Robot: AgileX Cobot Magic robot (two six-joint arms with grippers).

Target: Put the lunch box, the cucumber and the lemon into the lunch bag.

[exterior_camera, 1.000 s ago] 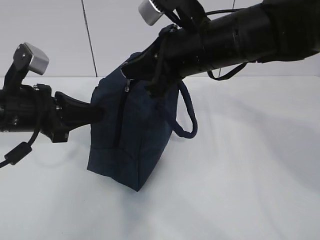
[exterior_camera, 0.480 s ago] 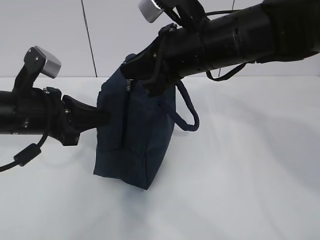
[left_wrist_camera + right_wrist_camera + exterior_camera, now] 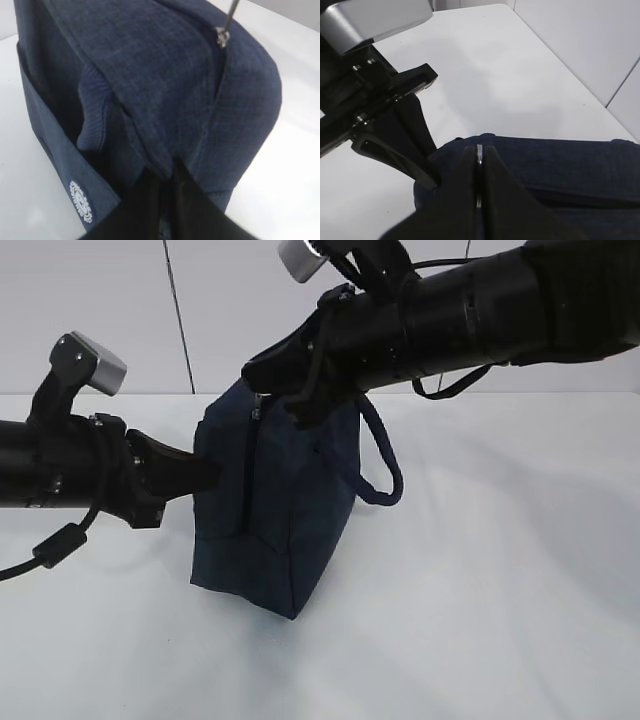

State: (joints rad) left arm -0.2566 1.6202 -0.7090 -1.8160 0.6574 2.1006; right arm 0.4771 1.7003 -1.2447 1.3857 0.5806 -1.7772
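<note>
A: Outside view first. Where's the bag?

B: The lunch bag (image 3: 275, 505) stands on the white table (image 3: 480, 590), between my two arms, a bit tilted. My left gripper (image 3: 205, 472) is pinched shut on the fabric at its end. My right gripper (image 3: 262, 375) is up at the top of the zipper (image 3: 247, 465), also closed. The loop handle (image 3: 380, 460) hangs off the far side.

A: How does it handle?

B: I judge it soft and floppy. It sags and creases where I pull it, so a pinch on cloth only steadies it. The metal pull looks small and slippery, easy to lose.

A: Left wrist view?

B: My left fingers (image 3: 185, 195) are closed on a fold of the bag's edge. The zipper pull (image 3: 221, 36) sits up top, with a thin metal ring rising from it. There's a white round logo (image 3: 81, 201) on the side panel.

A: Right wrist view?

B: My right fingers (image 3: 492, 200) are squeezed together on the thin silver ring (image 3: 479, 155), bag below, left arm just beside.

A: Lunch box, cucumber, lemon?

B: None visible. Can't tell if they're inside. Nothing else on the table; the two arms crowd each other at the bag's end.
</note>
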